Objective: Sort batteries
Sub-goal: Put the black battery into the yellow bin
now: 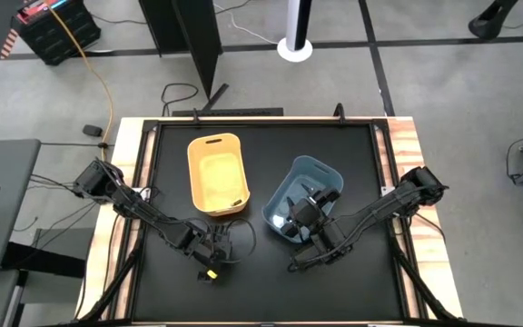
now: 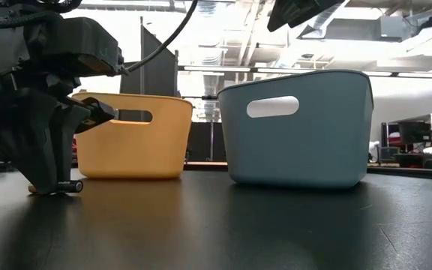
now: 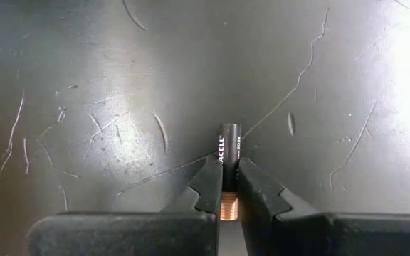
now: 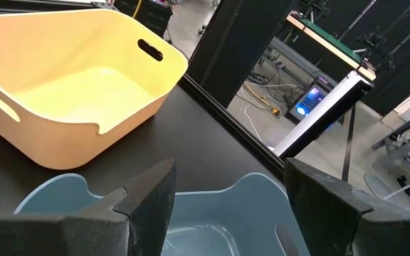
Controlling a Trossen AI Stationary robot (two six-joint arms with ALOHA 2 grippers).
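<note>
A slim black-and-copper cylindrical battery [image 3: 229, 167] is pinched between the left gripper [image 3: 228, 186] jaws on the table, so lifting comes next; the right gripper [image 4: 223, 199] is held wide open, empty.

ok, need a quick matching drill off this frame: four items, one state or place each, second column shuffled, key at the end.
Items:
1. left gripper
2. right gripper
3. yellow bin
4. battery

States:
A. open, above the blue bin
B. dark, lying on the black table
C. shut on a thing, low at the table
D. stands left of the blue bin

Pairs: 1-C, 2-A, 3-D, 4-B
</note>
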